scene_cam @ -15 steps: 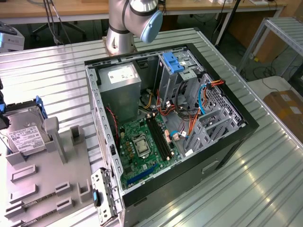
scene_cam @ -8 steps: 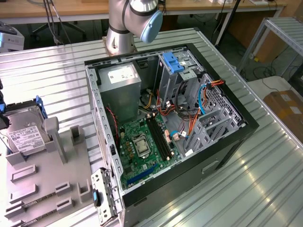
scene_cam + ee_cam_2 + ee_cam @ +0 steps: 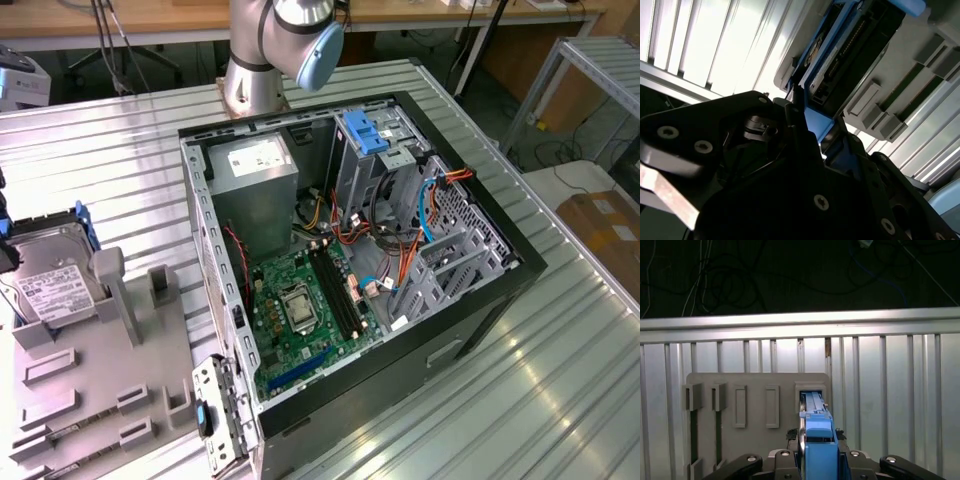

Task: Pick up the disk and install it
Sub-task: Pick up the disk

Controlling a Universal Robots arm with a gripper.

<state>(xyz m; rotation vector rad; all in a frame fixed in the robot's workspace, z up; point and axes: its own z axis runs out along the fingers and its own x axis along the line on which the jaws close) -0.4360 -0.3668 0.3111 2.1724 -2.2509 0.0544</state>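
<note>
Exterior view: an open black desktop computer case point(image 3: 470, 335) lies on its side on the ribbed aluminium counter point(image 3: 120, 150). Inside it are a green motherboard point(image 3: 300, 310), a grey metal power-supply box point(image 3: 255, 185) with a white sticker, orange and blue cables point(image 3: 432, 215), and a bare blue plastic bracket point(image 3: 362, 130) in the drive cage. The silver robot arm point(image 3: 272, 45) rises behind the case.

Well apart, at the exterior view's left, a grey plastic fixture point(image 3: 110, 380) with slots and upright posts carries the flat silver-grey metal hard disk with blue plastic rails point(image 3: 50, 285). One tall post stands just beside the disk, between it and the case. The disk's white label and the box's sticker carry print too small to read.

In the first wrist view the disk point(image 3: 812, 399) stands on edge in a slot of the fixture point(image 3: 755, 385). Its near blue rail end fills the space between the fingers point(image 3: 791, 435) of the black gripper point(image 3: 818, 435), which are clenched on it. The second wrist view shows one of the fingers point(image 3: 795, 107) lying along the disk's point(image 3: 855, 45) rail.
</note>
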